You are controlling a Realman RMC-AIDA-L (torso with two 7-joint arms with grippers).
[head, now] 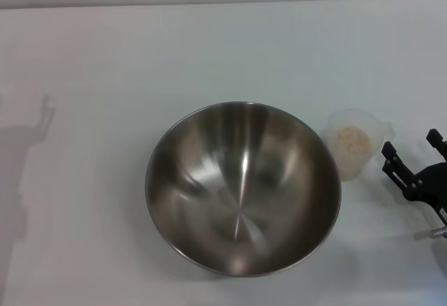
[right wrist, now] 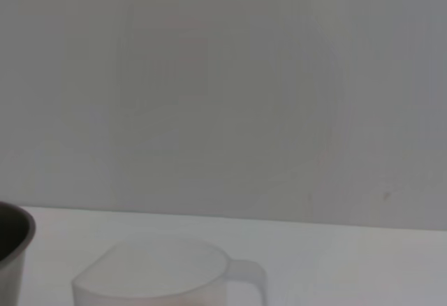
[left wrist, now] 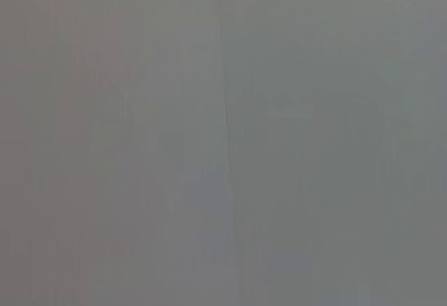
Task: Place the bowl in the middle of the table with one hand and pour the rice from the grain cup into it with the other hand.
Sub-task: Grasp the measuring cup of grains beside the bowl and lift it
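The steel bowl [head: 242,187] stands upright on the white table [head: 105,75], a little in front of its middle, with nothing inside it. Just right of it stands the translucent grain cup [head: 353,149] holding a small heap of rice [head: 351,138]. My right gripper [head: 412,145] is at the right edge, just right of the cup and apart from it, fingers spread open with nothing between them. In the right wrist view the grain cup [right wrist: 164,274] is close, its handle pointing to the right, with the bowl [right wrist: 14,232] rim beside it. My left gripper is out of view.
A shadow of the left arm [head: 28,145] falls on the table's left side. The left wrist view holds only a plain grey surface. A pale wall runs behind the table's far edge [head: 223,2].
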